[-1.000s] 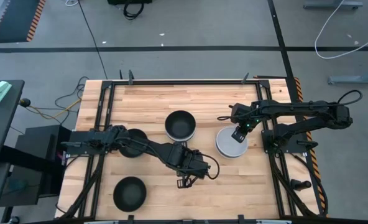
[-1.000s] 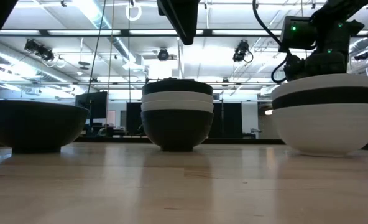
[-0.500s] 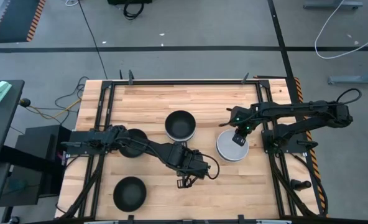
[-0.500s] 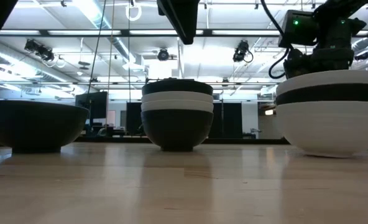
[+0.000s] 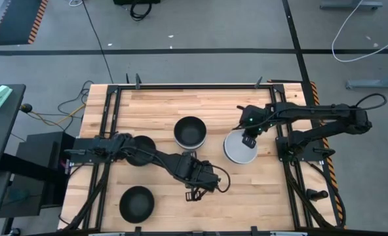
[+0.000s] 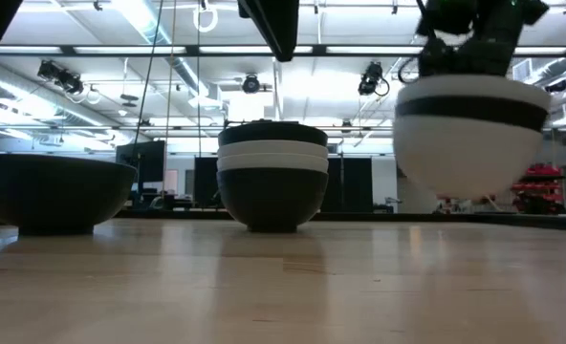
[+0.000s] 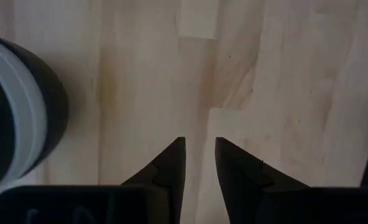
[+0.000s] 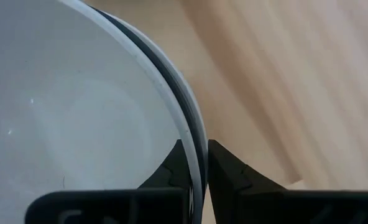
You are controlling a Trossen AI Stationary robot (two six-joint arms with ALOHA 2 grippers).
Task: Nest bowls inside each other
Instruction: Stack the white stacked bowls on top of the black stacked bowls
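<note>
The right arm is reaching in from the counter's (image 5: 155, 105) right edge, its right gripper (image 5: 249, 139) pinching the rim of a white-topped bowl stack (image 5: 240, 148) and holding it clear of the wood. The left arm is lying across the near side, left gripper (image 5: 195, 194) pointing down with jaws narrowly parted and empty. A second stack (image 5: 189, 132) is sitting mid-counter, with single black bowls (image 5: 136, 202) nearby. No writing is legible.

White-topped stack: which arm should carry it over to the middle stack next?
Right. The right hand is shut on the rim of the white-topped stack, which the low view shows lifted clear of the table. The middle stack stands close beside it. The left hand is empty, nearer the front edge.
</note>
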